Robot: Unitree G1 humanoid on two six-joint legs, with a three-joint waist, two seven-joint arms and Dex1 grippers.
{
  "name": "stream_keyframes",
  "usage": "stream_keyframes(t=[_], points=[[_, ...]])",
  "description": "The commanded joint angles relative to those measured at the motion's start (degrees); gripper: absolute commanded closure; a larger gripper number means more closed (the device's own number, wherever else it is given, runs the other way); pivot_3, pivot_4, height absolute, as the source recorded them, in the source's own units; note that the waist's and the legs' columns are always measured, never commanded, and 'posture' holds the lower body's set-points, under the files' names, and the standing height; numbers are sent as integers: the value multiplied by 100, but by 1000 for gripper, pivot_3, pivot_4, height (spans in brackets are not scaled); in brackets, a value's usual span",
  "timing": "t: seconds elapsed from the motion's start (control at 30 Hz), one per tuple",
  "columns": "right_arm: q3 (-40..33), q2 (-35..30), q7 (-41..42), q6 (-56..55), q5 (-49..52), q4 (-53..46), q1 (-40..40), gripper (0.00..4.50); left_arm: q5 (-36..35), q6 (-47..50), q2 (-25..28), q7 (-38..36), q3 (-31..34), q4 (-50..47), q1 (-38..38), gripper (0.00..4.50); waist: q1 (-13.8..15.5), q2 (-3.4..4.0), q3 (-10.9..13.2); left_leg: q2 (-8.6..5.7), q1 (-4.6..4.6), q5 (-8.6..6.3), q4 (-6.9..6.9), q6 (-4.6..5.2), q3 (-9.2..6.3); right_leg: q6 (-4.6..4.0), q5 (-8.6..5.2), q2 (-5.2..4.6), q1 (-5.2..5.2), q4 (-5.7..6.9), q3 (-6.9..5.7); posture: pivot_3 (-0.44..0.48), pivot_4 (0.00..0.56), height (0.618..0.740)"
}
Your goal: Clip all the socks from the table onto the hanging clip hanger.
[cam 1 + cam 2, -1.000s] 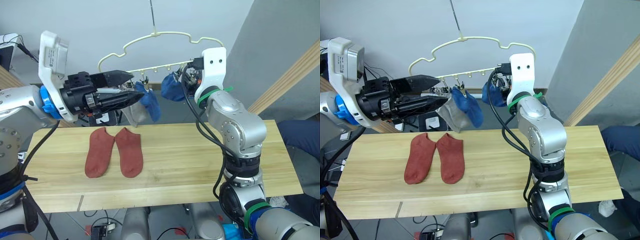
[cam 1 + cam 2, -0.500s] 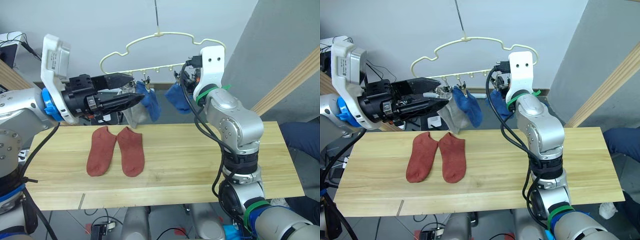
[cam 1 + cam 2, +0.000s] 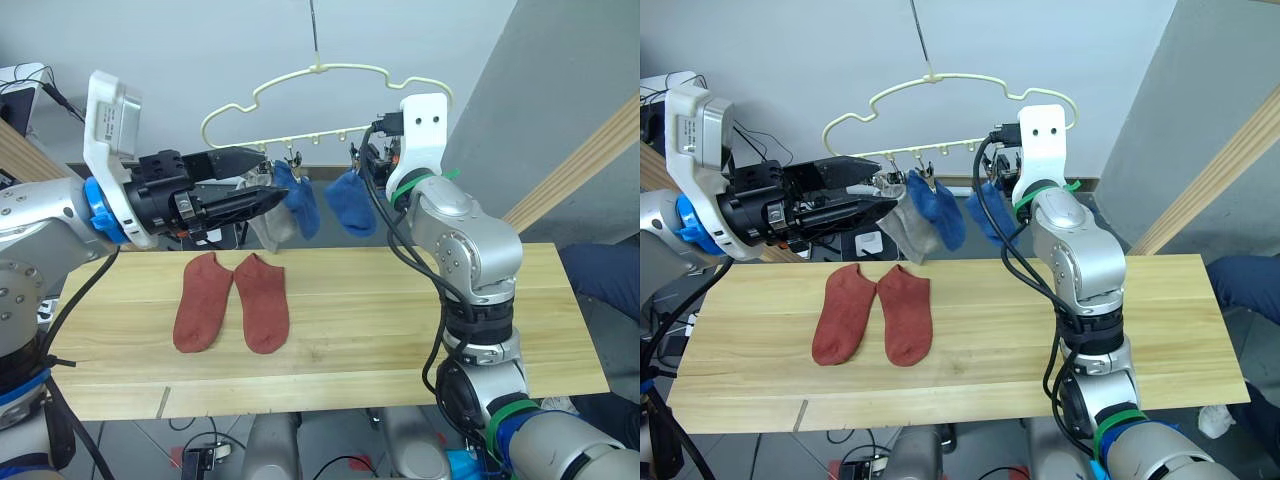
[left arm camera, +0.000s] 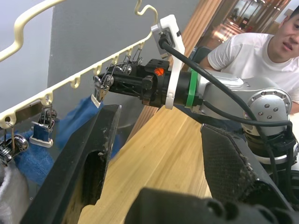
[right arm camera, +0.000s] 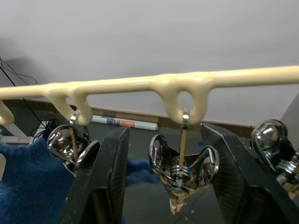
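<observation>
Two rust-red socks on table; blue and grey socks clipped on hanger.

Rust-red socks [image 3: 232, 301] lie side by side on the table [image 3: 400, 330], left of centre. Two blue socks [image 3: 350, 203] and a grey sock [image 3: 902, 233] hang from the cream clip hanger [image 3: 310, 135]. Left gripper [image 3: 262, 186] is raised beside the grey sock, fingers apart, holding nothing. Right gripper [image 5: 163, 186] is at the hanger bar, fingers spread either side of a metal clip [image 5: 181, 168].

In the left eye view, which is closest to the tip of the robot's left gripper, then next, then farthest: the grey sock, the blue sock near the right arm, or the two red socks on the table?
1. Grey sock: hanging just beside and below the left gripper.
2. Blue sock: hanging farther along the hanger, toward the right arm.
3. Red socks: flat on the table, well below the gripper.
</observation>
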Motion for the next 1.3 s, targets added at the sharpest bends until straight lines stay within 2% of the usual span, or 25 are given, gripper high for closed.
stream_keyframes(t=[0.03,0.97,1.07,1.17,1.27,1.3], points=[[-16,29,15,-174,-3,-124,-161,2028,-72,-87,96,16,235,-229,25,1357,6,0,0,0,0,0,0,0,0,0,0,0,0,0,0,-92,328,740],[-119,20,-69,-263,-149,84,-378,2028,-35,-169,44,129,190,-296,94,1357,69,0,0,0,0,0,0,0,-1,-2,1,0,0,0,-2,-98,317,740],[-111,5,-85,-233,-170,51,-348,2617,-24,-179,48,134,179,-309,98,1357,69,0,0,0,0,0,0,0,-1,-2,1,0,0,0,-2,-98,317,740],[-116,3,-105,-215,-182,52,-340,3689,-13,-185,47,134,162,-293,77,1357,70,0,0,0,-1,0,0,0,-1,-2,1,0,0,0,-2,-100,319,740],[-117,-4,-116,-221,-195,59,-343,4385,11,-194,44,136,137,-281,60,1357,70,0,0,0,-1,0,0,0,-1,-2,1,0,0,0,-2,-102,320,740],[-119,-7,-124,-224,-203,60,-344,4490,22,-197,45,137,129,-279,57,1357,71,0,0,0,0,0,0,0,-1,-2,1,0,0,0,-2,-104,320,740]])
